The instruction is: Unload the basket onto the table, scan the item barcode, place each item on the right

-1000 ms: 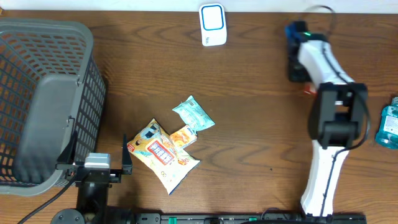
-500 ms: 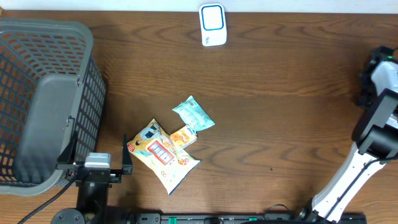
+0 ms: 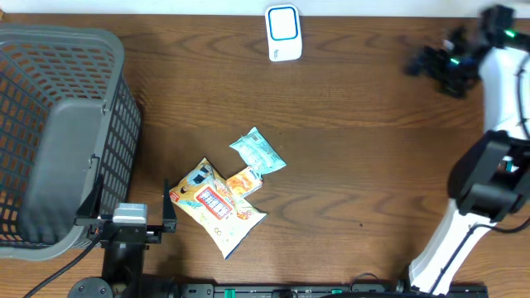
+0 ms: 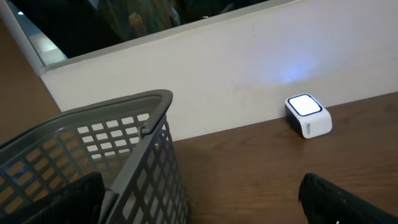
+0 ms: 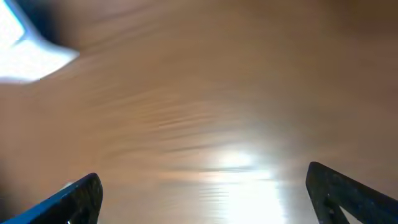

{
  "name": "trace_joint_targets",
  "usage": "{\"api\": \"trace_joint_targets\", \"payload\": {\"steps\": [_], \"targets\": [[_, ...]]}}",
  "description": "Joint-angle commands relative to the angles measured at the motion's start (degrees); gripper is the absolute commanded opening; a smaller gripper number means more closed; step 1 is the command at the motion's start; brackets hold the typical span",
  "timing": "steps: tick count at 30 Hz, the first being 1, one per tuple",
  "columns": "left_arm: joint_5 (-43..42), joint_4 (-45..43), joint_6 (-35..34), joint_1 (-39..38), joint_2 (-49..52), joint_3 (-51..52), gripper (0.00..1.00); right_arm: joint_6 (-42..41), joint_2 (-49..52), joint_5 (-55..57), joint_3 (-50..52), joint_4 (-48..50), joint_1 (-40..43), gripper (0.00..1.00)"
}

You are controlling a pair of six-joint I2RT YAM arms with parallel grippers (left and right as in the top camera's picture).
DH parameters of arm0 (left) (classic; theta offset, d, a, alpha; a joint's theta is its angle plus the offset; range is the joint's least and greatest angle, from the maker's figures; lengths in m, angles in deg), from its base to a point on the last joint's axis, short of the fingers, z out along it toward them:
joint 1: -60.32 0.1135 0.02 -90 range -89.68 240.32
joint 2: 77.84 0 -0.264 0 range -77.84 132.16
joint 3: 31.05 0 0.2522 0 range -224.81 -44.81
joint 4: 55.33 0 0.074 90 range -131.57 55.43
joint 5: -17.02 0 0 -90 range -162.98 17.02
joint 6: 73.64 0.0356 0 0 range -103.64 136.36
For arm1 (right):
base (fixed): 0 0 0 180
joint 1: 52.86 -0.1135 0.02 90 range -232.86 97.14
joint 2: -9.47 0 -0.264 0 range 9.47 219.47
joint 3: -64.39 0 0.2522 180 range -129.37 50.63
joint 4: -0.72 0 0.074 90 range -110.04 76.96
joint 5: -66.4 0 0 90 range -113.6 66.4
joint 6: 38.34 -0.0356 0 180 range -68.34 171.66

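Lying outside the basket (image 3: 124, 132) are three packets (image 3: 222, 203); left pincer (image 4: 205, 208) and right pincer (image 5: 205, 193) gape.

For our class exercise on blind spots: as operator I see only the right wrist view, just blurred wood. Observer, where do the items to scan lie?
Observer: A yellow packet, a teal packet and a small orange packet lie clustered near the middle of the table, nearer the left arm.
Operator: Where is the scanner?
Observer: The white scanner stands at the table's far edge, against the wall.
Operator: Anything else on the table?
Observer: A grey basket sits at its left end.
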Motion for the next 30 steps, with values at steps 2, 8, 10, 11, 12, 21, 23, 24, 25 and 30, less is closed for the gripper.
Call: {"api": "trace_joint_targets", "payload": {"steps": [2, 8, 10, 11, 12, 21, 23, 24, 25, 30], "targets": [[-0.3, -0.7, -0.9, -0.2, -0.1, -0.3, 1.00, 12.4, -1.4, -13.6, 1.0, -5.6, -12.4, 0.99], [-0.3, -0.7, -0.9, -0.2, -0.1, -0.3, 1.00, 17.6, -1.4, -8.1, 6.9, -5.6, -30.1, 0.99], [-0.3, -0.7, -0.9, -0.2, -0.1, -0.3, 1.00, 15.7, -1.4, -1.6, 7.3, -5.6, -35.9, 0.99], [-0.3, -0.7, -0.9, -0.2, -0.1, -0.3, 1.00, 13.2, -1.4, 1.9, 7.3, -5.2, -38.9, 0.99], [-0.3, -0.7, -0.9, -0.2, -0.1, -0.3, 1.00, 11.6, -1.4, 3.9, 7.3, -4.9, -40.8, 0.99], [-0.3, -0.9, -0.9, -0.2, -0.2, -0.3, 1.00, 4.5, -1.3, 30.6, 13.9, 9.3, -57.9, 0.99], [-0.3, -1.0, -0.9, -0.2, -0.2, -0.3, 1.00, 4.5, -1.2, 35.8, 17.5, 14.0, -60.8, 0.99], [-0.3, -1.0, -0.9, -0.2, -0.2, -0.3, 1.00, 4.5, -1.2, 37.8, 19.0, 15.9, -61.8, 0.99], [-0.3, -1.1, -0.9, -0.2, -0.2, -0.3, 1.00, 4.5, -1.2, 39.3, 20.3, 17.5, -62.5, 0.97], [-0.3, -1.1, -0.9, -0.2, -0.2, -0.3, 1.00, 2.5, -0.9, 46.2, 26.7, 24.9, -64.7, 0.88]]}}
